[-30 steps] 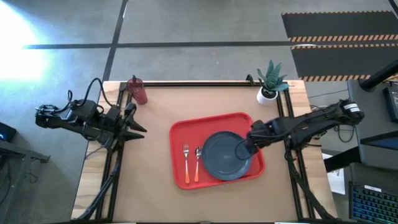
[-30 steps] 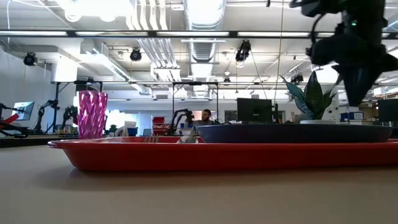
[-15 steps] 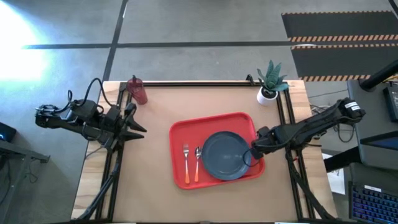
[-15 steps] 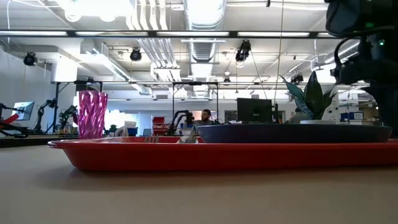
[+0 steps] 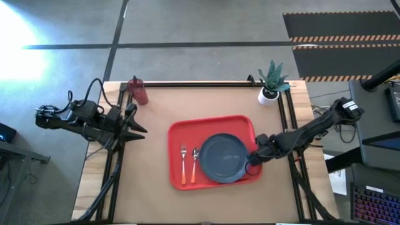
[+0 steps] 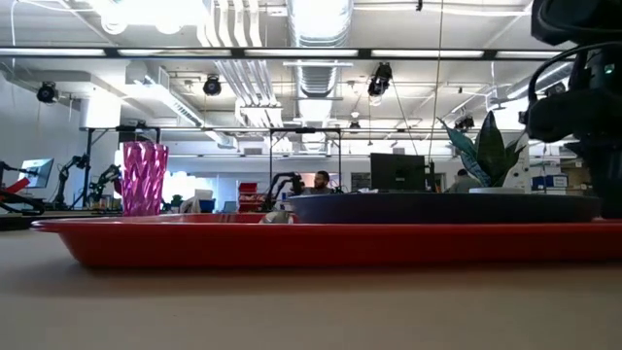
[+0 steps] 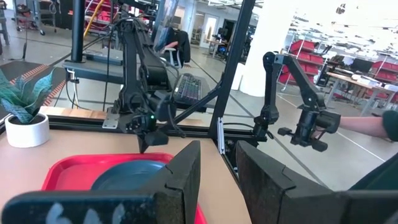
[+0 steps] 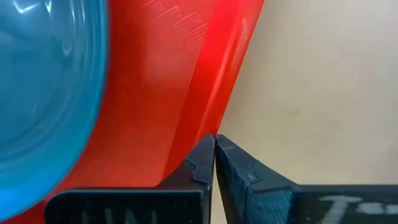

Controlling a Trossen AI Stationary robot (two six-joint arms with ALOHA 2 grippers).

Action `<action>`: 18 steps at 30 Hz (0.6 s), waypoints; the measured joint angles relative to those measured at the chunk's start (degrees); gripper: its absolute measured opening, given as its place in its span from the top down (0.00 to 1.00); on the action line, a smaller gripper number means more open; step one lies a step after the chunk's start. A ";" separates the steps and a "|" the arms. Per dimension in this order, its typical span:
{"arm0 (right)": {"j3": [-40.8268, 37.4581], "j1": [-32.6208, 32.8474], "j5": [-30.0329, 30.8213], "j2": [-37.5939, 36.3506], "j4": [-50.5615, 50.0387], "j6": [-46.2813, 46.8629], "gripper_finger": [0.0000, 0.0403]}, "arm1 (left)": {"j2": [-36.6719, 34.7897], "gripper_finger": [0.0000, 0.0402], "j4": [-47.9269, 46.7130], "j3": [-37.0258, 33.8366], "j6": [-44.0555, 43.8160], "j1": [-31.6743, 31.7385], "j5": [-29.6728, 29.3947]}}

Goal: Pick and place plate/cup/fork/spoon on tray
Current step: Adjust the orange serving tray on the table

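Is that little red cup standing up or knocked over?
Upright. The cup stands taller than wide in the low view; from above it sits at the table's far left corner, off the tray.

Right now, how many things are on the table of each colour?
Red: 2, the tray and the cup
Blue-grey: 1, the plate
Orange handles: 2, the fork and the spoon
White and green: 1, the potted plant
Total: 6
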 joint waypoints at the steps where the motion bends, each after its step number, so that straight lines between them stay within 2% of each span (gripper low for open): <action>1: 0.30 0.43 0.31 0.06 0.09 0.63 0.98 | 0.02 0.78 0.00 0.00 0.00 0.02 0.00; 10: 2.02 2.84 4.61 0.85 2.36 4.37 0.98 | 0.00 0.78 0.00 0.00 0.00 0.00 0.00; 18: 4.31 2.87 6.79 7.44 8.51 3.53 0.98 | 0.02 0.78 0.00 0.00 0.00 0.00 0.00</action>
